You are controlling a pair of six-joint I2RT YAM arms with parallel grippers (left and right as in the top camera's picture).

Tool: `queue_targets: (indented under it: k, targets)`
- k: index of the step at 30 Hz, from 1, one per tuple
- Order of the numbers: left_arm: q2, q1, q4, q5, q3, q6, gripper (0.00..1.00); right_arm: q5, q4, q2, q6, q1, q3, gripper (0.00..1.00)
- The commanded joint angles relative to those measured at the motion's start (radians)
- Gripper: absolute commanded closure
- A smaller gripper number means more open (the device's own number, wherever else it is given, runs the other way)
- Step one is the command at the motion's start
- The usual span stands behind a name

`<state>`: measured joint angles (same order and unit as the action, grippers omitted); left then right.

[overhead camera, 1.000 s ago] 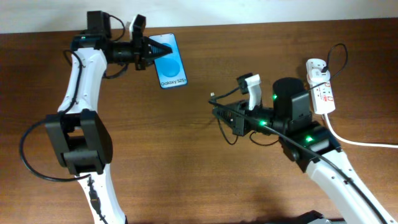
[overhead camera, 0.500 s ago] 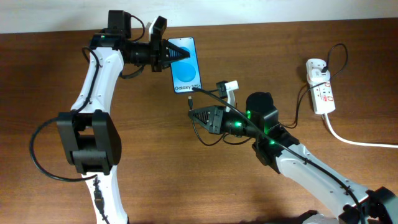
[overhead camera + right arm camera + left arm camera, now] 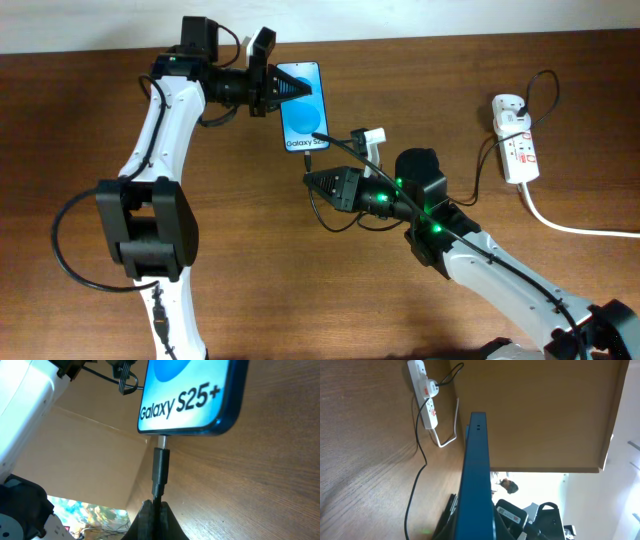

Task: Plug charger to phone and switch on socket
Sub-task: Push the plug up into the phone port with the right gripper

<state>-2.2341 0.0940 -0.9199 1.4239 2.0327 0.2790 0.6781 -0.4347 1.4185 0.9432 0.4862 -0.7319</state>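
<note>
holding the phone (image 3: 303,112) by its top end, the left gripper (image 3: 290,88) is clamped on it near the middle of the bench's (image 3: 300,290) far edge. the screen faces up, and the phone's long axis runs from far edge toward near edge. its bottom end faces the right gripper (image 3: 312,181), just toward the near edge, whose narrow fingers pinch the black plug of the charger (image 3: 159,467). in the right wrist view the plug lies along that same axis, its metal tip meeting the phone's bottom edge under the "galaxy" text; whether it is fully seated i cannot tell. any further push should probably go straight along this axis. the socket (image 3: 517,140) lies well apart near the far right corner, closer to the right arm.
</note>
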Motion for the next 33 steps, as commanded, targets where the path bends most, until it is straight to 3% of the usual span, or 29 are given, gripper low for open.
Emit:
queue_targets:
  k: [1,33]
  targets:
    - [0.004,0.000,0.003,0.055,0.010,-0.016,1.00,-0.009,0.002,0.014,0.002,0.006,-0.005,0.96]
    - [0.004,0.003,0.021,0.054,0.010,-0.039,1.00,-0.032,-0.012,0.015,-0.010,-0.053,-0.005,0.96]
